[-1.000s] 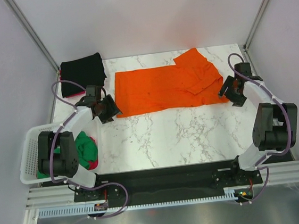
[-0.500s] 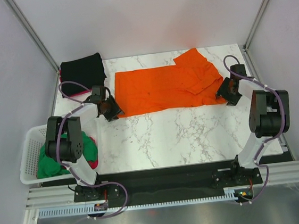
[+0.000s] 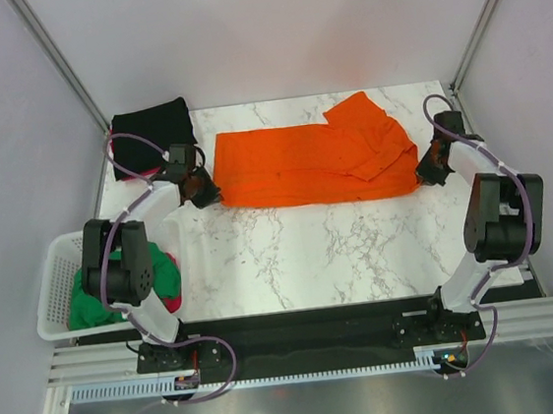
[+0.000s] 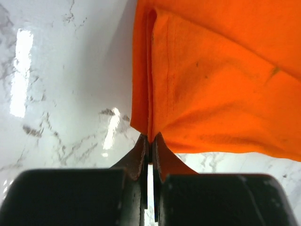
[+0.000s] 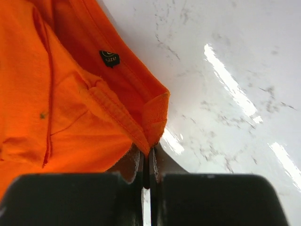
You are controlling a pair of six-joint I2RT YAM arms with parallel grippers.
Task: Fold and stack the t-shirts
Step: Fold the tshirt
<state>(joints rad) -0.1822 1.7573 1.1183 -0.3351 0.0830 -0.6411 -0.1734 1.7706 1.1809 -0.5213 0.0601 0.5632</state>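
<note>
An orange t-shirt (image 3: 306, 162) lies folded lengthwise across the far half of the marble table. My left gripper (image 3: 205, 190) is shut on its near-left corner; in the left wrist view the fabric (image 4: 216, 80) is pinched at my left gripper (image 4: 150, 139). At the shirt's right end my right gripper (image 3: 427, 169) is shut on the collar edge. The right wrist view shows the ribbed collar (image 5: 150, 117) caught at my right gripper (image 5: 148, 153). A folded black t-shirt (image 3: 153, 131) lies at the far left, over a pink-red one. A green t-shirt (image 3: 160, 271) lies in the basket.
A white lattice basket (image 3: 55, 280) stands at the near left, off the table's (image 3: 301, 254) edge, beside the left arm. Frame posts and grey walls close in the back and both sides.
Both grippers moved in to the orange shirt's near corners and closed on the fabric. The shirt's near edge has shifted slightly.
</note>
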